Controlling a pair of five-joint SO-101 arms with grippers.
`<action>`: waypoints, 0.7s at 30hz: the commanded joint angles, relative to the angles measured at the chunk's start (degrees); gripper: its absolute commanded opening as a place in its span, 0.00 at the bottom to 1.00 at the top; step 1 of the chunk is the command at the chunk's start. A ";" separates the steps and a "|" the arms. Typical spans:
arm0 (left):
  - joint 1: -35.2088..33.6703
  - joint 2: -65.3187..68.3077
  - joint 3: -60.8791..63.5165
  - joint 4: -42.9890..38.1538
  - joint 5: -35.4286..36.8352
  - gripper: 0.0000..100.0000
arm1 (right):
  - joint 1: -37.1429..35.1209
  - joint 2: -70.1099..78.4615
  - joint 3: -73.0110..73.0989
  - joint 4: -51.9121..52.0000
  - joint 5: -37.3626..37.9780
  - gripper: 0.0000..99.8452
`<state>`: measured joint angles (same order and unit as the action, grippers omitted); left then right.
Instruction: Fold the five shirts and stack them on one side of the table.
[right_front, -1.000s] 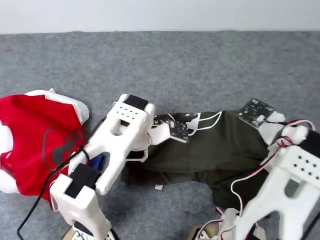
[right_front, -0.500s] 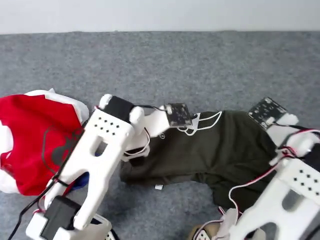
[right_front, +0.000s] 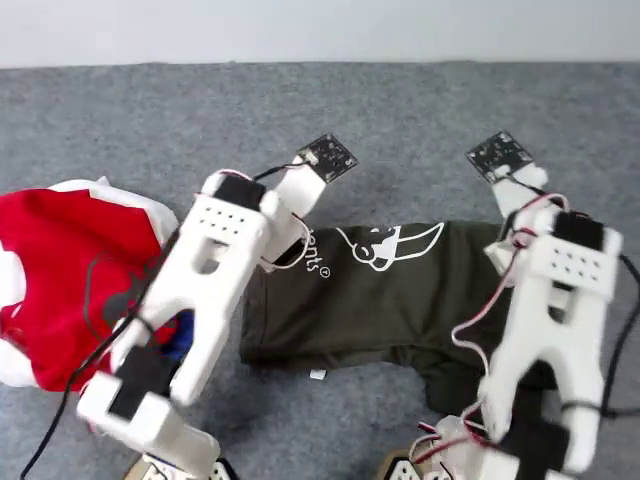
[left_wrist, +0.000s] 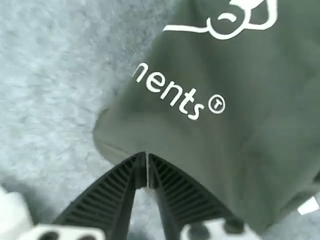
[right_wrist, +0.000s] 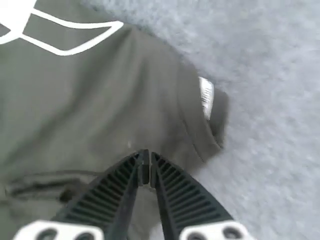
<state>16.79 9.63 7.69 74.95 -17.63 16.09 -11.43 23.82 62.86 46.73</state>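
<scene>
Left pincer, right pincer, both shut and empty above olive shirt

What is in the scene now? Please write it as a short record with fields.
shirt in work: dark green shirt, spread flat mid-table, white print facing up
left gripper: shut and empty above the shirt's edge, near the lettering
right gripper: shut and empty above the shirt's cloth, near a white tag
other shirt: red shirt, bunched at one side, not folded
surface: grey table
</scene>
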 joint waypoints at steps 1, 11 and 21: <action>-1.14 5.54 -5.05 -2.29 1.32 0.02 | -0.75 4.70 -0.62 -4.18 -2.20 0.01; -8.09 23.30 -15.52 2.55 -2.55 0.02 | 3.91 17.01 -3.78 -9.45 -2.11 0.01; -10.20 28.04 -31.87 15.03 -3.78 0.01 | 7.60 20.97 -15.74 11.03 -2.37 0.01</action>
<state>7.47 38.55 -17.71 84.88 -20.79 22.86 10.11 14.15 66.20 45.05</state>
